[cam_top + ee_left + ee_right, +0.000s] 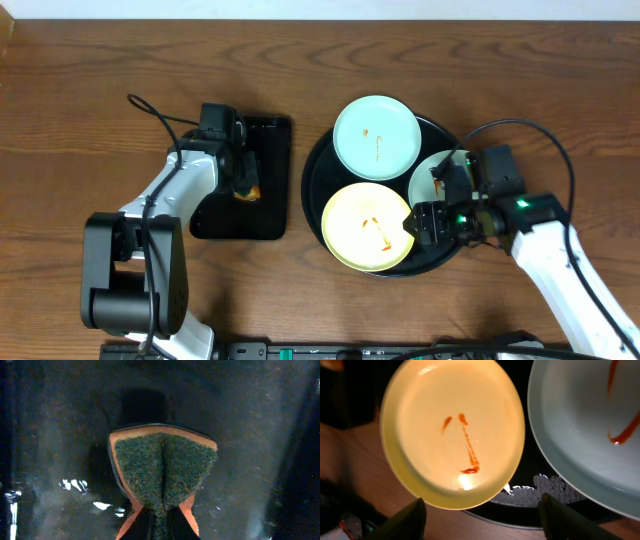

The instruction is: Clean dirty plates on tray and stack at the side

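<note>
The round black tray (316, 180) holds three plates. A mint-blue plate (375, 137) with a thin sauce smear lies at the back. A yellow plate (362, 226) with red smears lies at the front. A second mint-blue plate (432, 172) is partly hidden under my right arm. My right gripper (411, 226) is open and empty at the yellow plate's right edge. In the right wrist view its fingers (482, 522) straddle the tray rim (540, 507), below the yellow plate (452, 430) and the mint-blue plate (585, 425). My left gripper (245, 185) is shut on an orange and green sponge (162, 470).
A smaller rectangular black tray (270, 190) lies left of the round tray, under the left gripper and the sponge; its wet surface (250, 420) fills the left wrist view. Brown wood-grain tabletop (80, 120) surrounds both trays.
</note>
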`<state>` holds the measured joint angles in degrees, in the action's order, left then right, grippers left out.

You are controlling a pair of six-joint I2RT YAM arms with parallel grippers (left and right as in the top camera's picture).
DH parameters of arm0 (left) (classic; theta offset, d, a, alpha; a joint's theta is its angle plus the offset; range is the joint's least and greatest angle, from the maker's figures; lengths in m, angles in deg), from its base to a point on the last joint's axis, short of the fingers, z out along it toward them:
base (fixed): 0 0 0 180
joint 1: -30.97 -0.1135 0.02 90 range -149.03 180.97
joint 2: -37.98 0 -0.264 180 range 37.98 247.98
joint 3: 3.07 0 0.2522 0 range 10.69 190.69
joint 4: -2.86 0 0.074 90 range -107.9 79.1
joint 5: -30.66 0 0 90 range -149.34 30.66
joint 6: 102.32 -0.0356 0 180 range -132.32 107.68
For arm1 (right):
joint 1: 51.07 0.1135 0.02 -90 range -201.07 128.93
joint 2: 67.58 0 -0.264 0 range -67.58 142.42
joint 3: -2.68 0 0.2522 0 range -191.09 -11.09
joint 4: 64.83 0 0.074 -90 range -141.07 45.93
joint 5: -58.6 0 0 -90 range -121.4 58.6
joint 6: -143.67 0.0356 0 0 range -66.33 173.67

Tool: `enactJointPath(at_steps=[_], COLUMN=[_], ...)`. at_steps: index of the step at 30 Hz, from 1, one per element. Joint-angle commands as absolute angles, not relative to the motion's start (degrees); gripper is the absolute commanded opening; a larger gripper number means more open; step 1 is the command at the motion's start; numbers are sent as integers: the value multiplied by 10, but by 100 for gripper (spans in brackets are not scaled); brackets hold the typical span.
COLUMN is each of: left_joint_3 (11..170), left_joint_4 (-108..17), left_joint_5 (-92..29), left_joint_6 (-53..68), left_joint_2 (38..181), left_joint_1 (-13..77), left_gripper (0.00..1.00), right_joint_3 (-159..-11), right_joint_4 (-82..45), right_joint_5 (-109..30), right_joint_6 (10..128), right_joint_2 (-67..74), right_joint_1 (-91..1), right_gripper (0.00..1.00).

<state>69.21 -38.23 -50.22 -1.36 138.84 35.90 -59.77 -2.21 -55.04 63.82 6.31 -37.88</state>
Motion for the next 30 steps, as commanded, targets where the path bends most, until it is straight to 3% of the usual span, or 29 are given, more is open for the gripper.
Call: enactJointPath(at_steps=[1,9,21,30], left_joint_3=[691,691,691,691], left_joint_4=[-393,-411,-434,-435], left_joint_5=[-482,-482,-429,-418], left_joint_6=[-6,-6,-6,-6], left_joint_2=[1365,1255,1192,1192], left_joint_1=[359,359,359,359], left_gripper=[7,7,7,8], right_joint_3=[-597,-597,-597,-597], right_joint_4=[-27,-54,-98,-121], right_joint_5=[-556,-554,-528,-524], right_joint_6=[658,689,709,715], right_joint_2=[101,189,268,280], right_joint_1=[-371,-368,-347,-333], right_gripper=[65,47,33,1])
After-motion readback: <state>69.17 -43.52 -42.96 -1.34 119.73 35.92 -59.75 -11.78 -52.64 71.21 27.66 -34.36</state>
